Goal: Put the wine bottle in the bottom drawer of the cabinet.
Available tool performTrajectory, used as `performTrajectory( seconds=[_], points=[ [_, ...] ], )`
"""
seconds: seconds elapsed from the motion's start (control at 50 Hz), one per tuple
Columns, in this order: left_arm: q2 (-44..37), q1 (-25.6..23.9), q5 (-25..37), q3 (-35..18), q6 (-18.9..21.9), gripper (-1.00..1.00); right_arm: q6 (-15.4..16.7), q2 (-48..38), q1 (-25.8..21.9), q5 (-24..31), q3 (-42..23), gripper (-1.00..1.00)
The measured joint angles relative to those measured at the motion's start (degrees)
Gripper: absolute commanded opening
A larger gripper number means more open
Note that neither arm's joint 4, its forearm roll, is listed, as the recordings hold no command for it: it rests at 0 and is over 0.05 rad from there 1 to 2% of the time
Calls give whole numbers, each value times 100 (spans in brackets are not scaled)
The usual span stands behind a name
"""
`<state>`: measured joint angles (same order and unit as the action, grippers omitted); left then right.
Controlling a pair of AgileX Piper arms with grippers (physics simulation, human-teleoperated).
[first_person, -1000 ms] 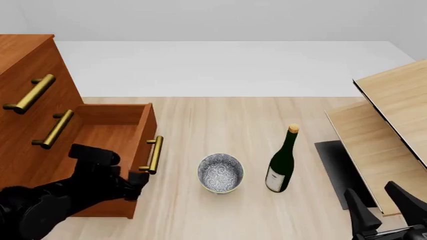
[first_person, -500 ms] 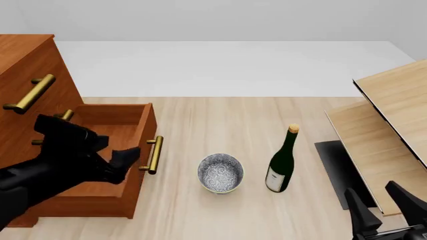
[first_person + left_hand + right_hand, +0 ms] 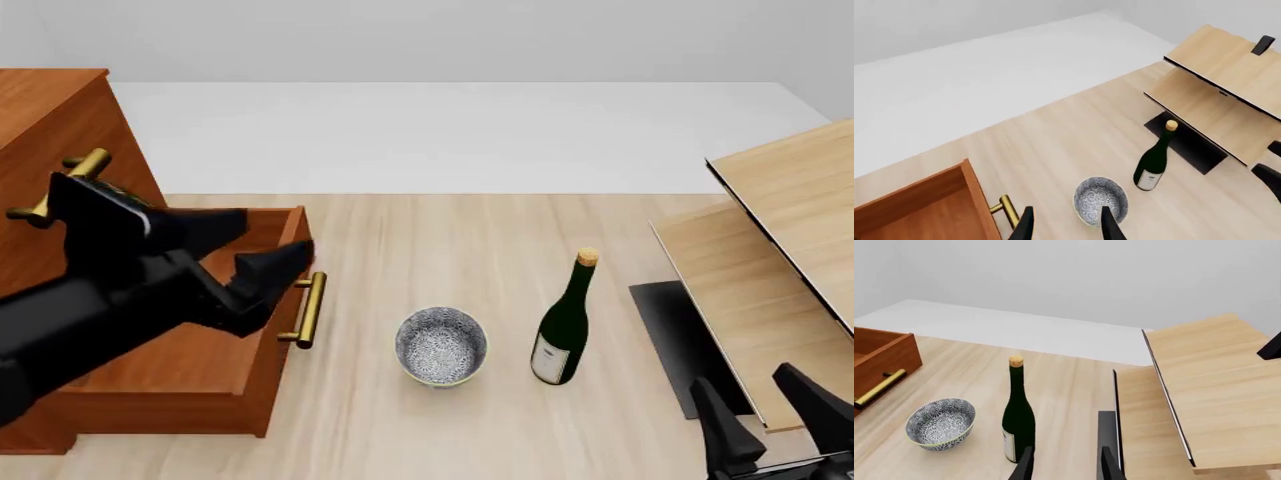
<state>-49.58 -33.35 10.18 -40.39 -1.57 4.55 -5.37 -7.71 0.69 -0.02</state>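
Dark green glass with a white label and a tan cork, the one wine bottle (image 3: 565, 322) is standing upright on the pale wooden table (image 3: 441, 230), right of the table's middle in the front view. One speckled grey bowl (image 3: 441, 346) is sitting just beside it on its left, close but not touching. To the bottle's right a dark flat mat (image 3: 674, 340) is lying on the table, and beyond that two pale light-wood slanted panels (image 3: 787, 200) are rising one above the other.

Further left, past the bowl, the bottom drawer (image 3: 200, 330) of the reddish-brown cabinet (image 3: 54, 130) is standing pulled out, its brass bar handle (image 3: 308, 310) facing the bowl. The cabinet is carrying three brass handles in all, one on each drawer, though the arm is covering most of the middle one. Between the bottle and the open drawer only the bowl is sitting on the table.

The left gripper (image 3: 247, 250) is hanging over the open drawer, well apart from the bottle, fingers spread and holding nothing; in its wrist view the two fingertips (image 3: 1024, 227) are framing the bowl and the drawer handle. The right gripper (image 3: 774, 415) is waiting at the near right edge, near the bottle but clear of it, its fingers likewise spread and empty, with the bottle (image 3: 1018, 415) standing just ahead of them in its wrist view.
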Motion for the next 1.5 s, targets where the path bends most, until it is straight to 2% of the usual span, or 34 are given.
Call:
performTrajectory(
  seconds=[0.22,0.48,0.96,1.5],
  points=[
    [-344,-431,-413,-254,71,100,8,39,-1,31,-1,100],
    [-1111,-903,-545,-861,156,100,11,111,18,106,-1,100],
    [-2480,-1280,-287,-2210,396,100,25,215,60,227,-1,100],
    [-3525,-1865,-27,-3289,632,100,40,227,57,289,0,100]
  ],
)
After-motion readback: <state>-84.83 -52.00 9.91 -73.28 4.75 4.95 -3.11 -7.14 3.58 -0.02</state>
